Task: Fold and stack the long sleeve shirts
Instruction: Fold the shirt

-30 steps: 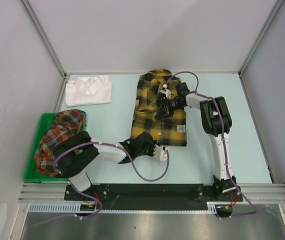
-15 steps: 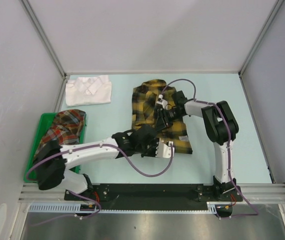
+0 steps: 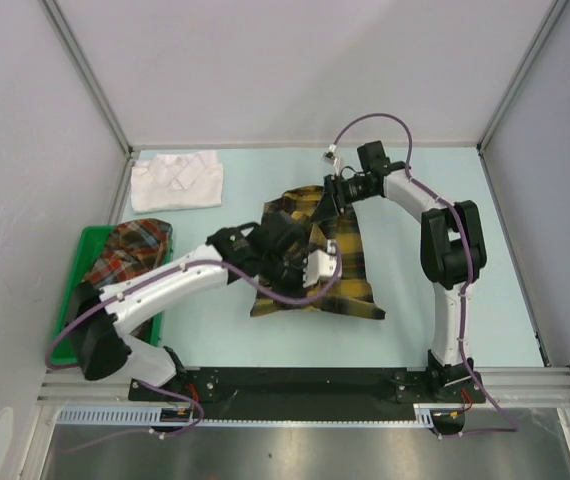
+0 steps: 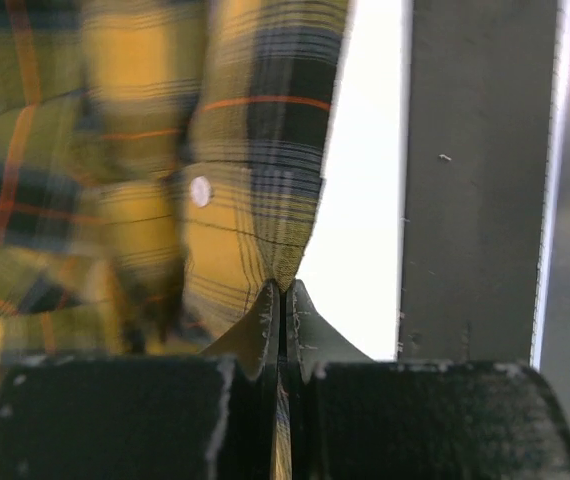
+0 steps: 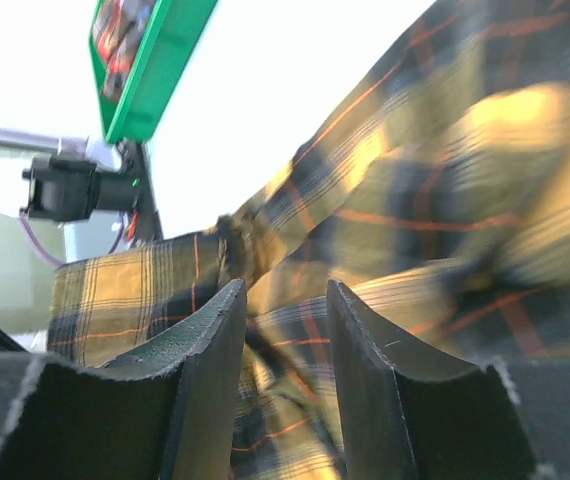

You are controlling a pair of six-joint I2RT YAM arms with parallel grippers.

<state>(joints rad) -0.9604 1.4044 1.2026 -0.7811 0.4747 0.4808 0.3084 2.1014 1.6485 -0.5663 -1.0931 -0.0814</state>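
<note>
While tight on the yellow plaid shirt [image 3: 355, 265], left claw [image 4: 282, 292] far outstretched (right claw [image 5: 287, 300] apart beyond).

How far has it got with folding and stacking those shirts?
Roughly a third. The white shirt looks folded, lying flat at the far left. The yellow plaid shirt is in hand: the left hand is pinched shut on its edge, and the right hand is open over it. The red plaid shirt sits bunched in the green bin, and nothing is stacked yet.
</note>
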